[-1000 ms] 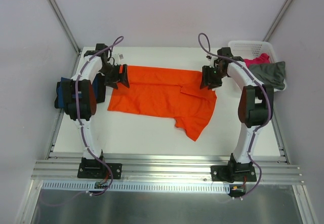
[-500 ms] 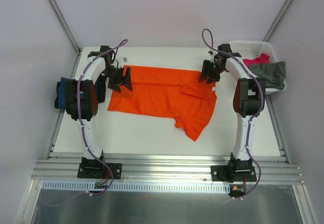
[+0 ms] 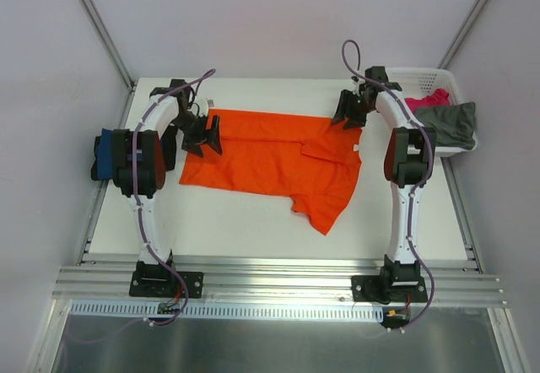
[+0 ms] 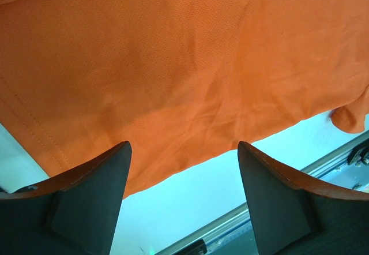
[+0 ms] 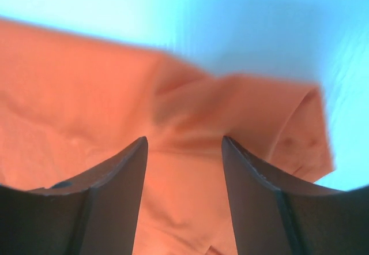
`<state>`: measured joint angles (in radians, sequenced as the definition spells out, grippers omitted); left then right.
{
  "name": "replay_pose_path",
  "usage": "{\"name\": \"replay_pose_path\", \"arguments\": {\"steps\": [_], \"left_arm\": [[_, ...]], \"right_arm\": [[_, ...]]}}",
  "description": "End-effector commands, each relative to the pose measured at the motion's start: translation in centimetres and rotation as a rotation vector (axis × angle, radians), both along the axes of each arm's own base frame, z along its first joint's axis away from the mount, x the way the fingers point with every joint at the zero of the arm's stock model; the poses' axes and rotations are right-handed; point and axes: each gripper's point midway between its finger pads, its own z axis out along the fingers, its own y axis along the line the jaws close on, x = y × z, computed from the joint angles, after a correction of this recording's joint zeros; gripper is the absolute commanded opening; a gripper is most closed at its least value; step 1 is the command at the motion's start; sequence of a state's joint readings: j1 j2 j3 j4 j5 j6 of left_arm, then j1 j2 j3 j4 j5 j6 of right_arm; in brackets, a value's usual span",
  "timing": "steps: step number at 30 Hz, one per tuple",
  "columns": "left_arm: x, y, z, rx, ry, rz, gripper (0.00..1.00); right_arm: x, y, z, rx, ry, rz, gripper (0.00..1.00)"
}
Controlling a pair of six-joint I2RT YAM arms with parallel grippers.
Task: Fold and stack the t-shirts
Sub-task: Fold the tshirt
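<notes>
Orange, fine-pored knit of the orange t-shirt (image 3: 270, 158): lies spread across the middle of the bench (image 3: 253, 221), partly folded, a sleeve flap turned over on the right, one lower corner pointing toward the near edge. Matte, softly creased, double-stitched along the hem in the left wrist view. Same place and shape as a second ago; only the right claw (image 3: 348, 110) now further back, off the sleeve fold and at the shirt's far right corner, jaws apart and empty, its own view blurred. Over the shirt's left edge, left claw (image 3: 202, 134) barely shifted, jaws wide apart, gripping nothing. Probably a fold just laid and a fresh hold being sought. At the bench's left edge, navy t-shirt (image 3: 105, 155) as a compact block behind the left arm; magenta t-shirt (image 3: 429, 100) and grey-olive t-shirt (image 3: 447, 124) crumpled in the white lattice basket (image 3: 413, 75), not yet folded
</notes>
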<state>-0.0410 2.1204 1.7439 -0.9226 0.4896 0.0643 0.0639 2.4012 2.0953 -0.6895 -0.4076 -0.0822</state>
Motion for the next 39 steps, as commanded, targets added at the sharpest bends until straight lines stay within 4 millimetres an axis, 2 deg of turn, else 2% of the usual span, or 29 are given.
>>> {"name": "replay_pose_path", "arguments": {"steps": [1, 2, 5, 8, 11, 15, 16, 18, 19, 22, 23, 24, 27, 32, 33, 36, 38, 39], "left_arm": [[0.0, -1.0, 1.6, -0.017, -0.016, -0.009, 0.75], [0.0, -1.0, 1.8, -0.014, -0.022, -0.013, 0.75], [-0.1, -0.9, 2.2, -0.007, -0.033, -0.016, 0.75], [-0.1, -0.8, 2.7, 0.0, -0.044, -0.016, 0.75], [0.0, -0.7, 2.9, 0.014, -0.06, -0.022, 0.75], [0.1, -1.1, 3.5, 0.025, -0.083, -0.037, 0.75], [0.2, -1.2, 3.7, 0.027, -0.091, -0.04, 0.75], [0.3, -1.3, 4.4, 0.031, -0.116, -0.051, 0.75], [0.3, -1.4, 4.6, 0.033, -0.123, -0.055, 0.75], [0.2, -1.0, 5.1, 0.051, -0.143, -0.059, 0.76], [0.2, -0.9, 5.2, 0.057, -0.146, -0.056, 0.76], [0.3, -0.9, 5.3, 0.061, -0.152, -0.058, 0.76], [0.5, -0.9, 6.0, 0.061, -0.171, -0.054, 0.77], [0.8, -0.9, 6.8, 0.062, -0.194, -0.051, 0.77], [0.6, -0.9, 6.9, 0.06, -0.194, -0.051, 0.77], [-0.1, -1.1, 6.6, 0.049, -0.175, -0.051, 0.77], [-0.5, -1.2, 6.4, 0.041, -0.16, -0.053, 0.77], [-0.6, -1.1, 6.1, 0.041, -0.152, -0.051, 0.77]], "right_arm": [[4.3, -0.8, 2.4, -0.018, -0.127, -0.048, 0.58], [4.9, -1.0, 1.6, -0.029, -0.132, -0.048, 0.59], [6.6, -0.9, 2.8, -0.009, -0.189, -0.066, 0.61], [6.9, -0.6, 3.0, -0.003, -0.2, -0.058, 0.62], [6.3, 0.3, 4.6, 0.03, -0.215, -0.031, 0.62], [6.3, 0.9, 8.9, 0.057, -0.292, -0.017, 0.62], [6.1, 0.9, 10.6, 0.061, -0.316, -0.014, 0.63], [5.2, 1.0, 11.2, 0.073, -0.305, -0.013, 0.63], [4.3, 1.4, 13.5, 0.096, -0.326, -0.007, 0.63], [1.6, 2.1, 13.3, 0.137, -0.26, 0.005, 0.63], [0.8, 2.2, 14.8, 0.147, -0.276, 0.01, 0.63], [-0.3, 2.5, 13.8, 0.161, -0.235, 0.019, 0.63], [-1.8, 2.6, 13.3, 0.184, -0.176, -0.007, 0.63], [-4.0, 3.0, 7.9, 0.206, -0.017, -0.023, 0.64], [-4.1, 2.8, 6.3, 0.196, 0.016, -0.03, 0.64], [-4.1, 2.7, 3.8, 0.174, 0.059, -0.029, 0.64], [-3.9, 2.6, 2.9, 0.163, 0.073, -0.024, 0.65], [-3.3, 2.6, 3.1, 0.153, 0.054, -0.019, 0.65]]}}
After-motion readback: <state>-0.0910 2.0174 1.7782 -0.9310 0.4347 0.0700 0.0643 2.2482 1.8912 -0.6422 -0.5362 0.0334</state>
